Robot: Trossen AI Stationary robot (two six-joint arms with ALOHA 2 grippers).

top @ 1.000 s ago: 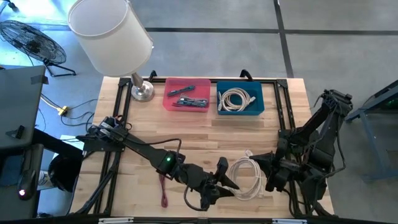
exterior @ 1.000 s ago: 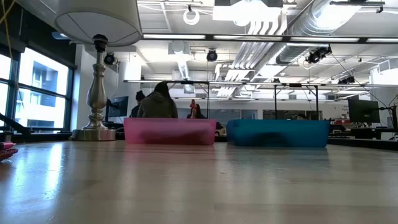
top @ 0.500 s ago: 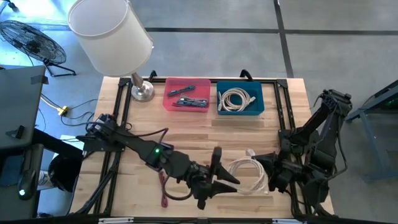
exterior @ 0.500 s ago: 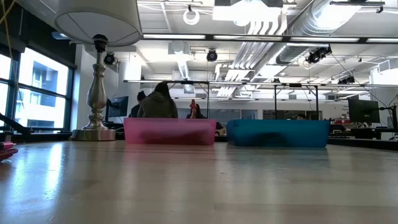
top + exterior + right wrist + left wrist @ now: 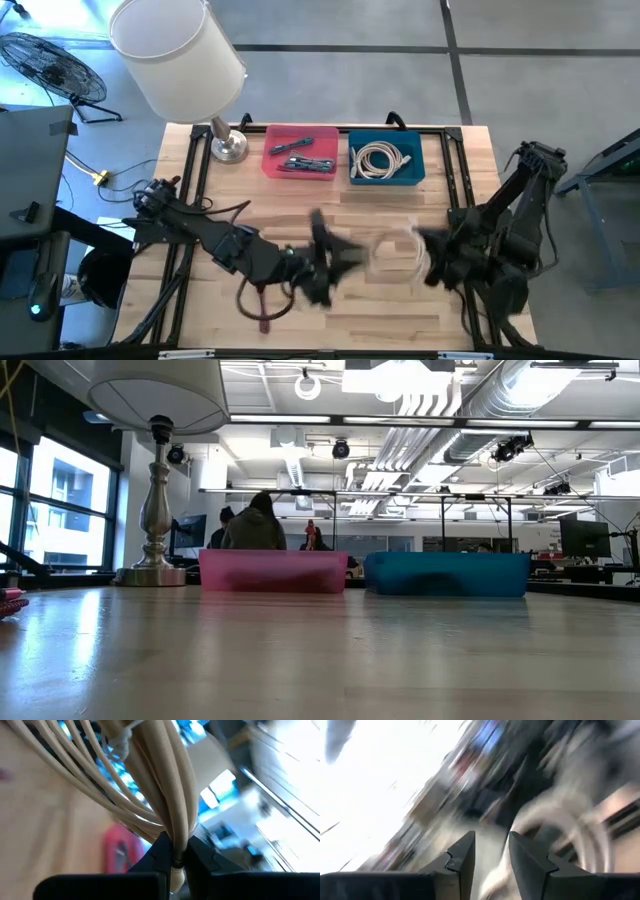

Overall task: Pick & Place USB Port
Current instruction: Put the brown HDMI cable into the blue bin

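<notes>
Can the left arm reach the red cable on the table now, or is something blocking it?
Probably yes. The red cable lies uncovered on the table just beside the left arm, whose hand carries nothing; the right hand holds the white cable farther right.

The left arm reaches across the front middle of the tabletop, and its hand (image 5: pixel 335 255) has two fingers (image 5: pixel 462 857) a little apart. The right arm bends at the right side. Its hand (image 5: pixel 172 857) pinches tight.

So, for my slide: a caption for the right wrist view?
Right claw shut on a coiled beige cable, lifted above the wooden table.
</notes>
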